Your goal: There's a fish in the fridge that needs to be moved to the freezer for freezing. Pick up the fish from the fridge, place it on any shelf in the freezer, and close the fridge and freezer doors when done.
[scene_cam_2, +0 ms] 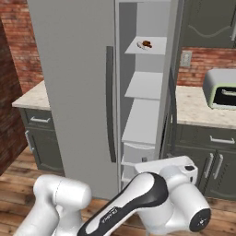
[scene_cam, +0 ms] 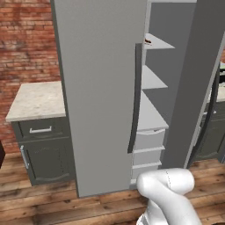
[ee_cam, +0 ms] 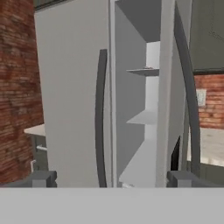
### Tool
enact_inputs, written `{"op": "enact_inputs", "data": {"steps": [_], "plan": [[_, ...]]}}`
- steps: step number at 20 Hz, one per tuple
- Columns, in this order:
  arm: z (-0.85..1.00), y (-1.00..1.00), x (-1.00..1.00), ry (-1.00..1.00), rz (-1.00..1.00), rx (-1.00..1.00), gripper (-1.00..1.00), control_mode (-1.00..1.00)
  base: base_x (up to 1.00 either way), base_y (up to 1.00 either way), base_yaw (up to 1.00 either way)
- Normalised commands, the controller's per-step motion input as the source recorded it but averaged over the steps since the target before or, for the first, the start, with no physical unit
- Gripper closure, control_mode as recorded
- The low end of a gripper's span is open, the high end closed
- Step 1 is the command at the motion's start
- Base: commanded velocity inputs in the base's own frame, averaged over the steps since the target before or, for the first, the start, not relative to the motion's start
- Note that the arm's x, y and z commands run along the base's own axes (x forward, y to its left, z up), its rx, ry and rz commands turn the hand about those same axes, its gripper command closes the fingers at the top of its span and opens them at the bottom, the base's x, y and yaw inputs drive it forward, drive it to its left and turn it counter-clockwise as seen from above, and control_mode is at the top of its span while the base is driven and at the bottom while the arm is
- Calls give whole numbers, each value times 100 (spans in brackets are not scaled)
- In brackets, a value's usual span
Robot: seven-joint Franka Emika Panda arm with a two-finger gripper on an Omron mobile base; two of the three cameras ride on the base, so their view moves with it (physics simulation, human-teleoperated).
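The wide fridge door (scene_cam: pixel 101 88) (scene_cam_2: pixel 73 83) (ee_cam: pixel 72 96) stands shut, its long dark handle (scene_cam_2: pixel 110 101) at its right edge. Right of it the freezer (scene_cam_2: pixel 143 87) (scene_cam: pixel 151 81) is open, showing solid pale grey shelves and drawers. The freezer door (scene_cam: pixel 197 88) (ee_cam: pixel 168 87) is swung out to the right and seen edge-on. A small brownish thing (scene_cam_2: pixel 146 44) (scene_cam: pixel 148 41) lies on an upper freezer shelf; it is too small to tell whether it is the fish. My gripper (ee_cam: pixel 113 179) faces the unit from a distance, fingertips (ee_cam: pixel 43 178) wide apart, open and holding nothing.
A pale counter (scene_cam: pixel 37 99) on dark cabinets flanks the unit on the left, against a brick wall. On the right, another counter (scene_cam_2: pixel 203 110) carries a grey and green appliance (scene_cam_2: pixel 221 90). Wooden floor (scene_cam: pixel 52 206) lies in front.
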Motion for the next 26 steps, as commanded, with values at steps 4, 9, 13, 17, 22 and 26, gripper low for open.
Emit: {"op": "enact_inputs", "data": {"steps": [4, 9, 13, 17, 22, 26], "plan": [[-18, -11, 37, -2, 4, 11, -100, -100, 0, 0, 0], [-26, -10, 39, 0, 3, 10, -100, -100, 0, 0, 0], [-25, -21, 38, 0, 3, 8, -100, -100, 0, 0, 0], [-19, -32, 41, 0, 2, 8, -100, -100, 0, 0, 0], [-28, -29, 39, 0, 3, 8, -100, -100, 0, 0, 0], [-35, -18, 39, 0, 4, 7, -100, -100, 0, 0, 0]]}}
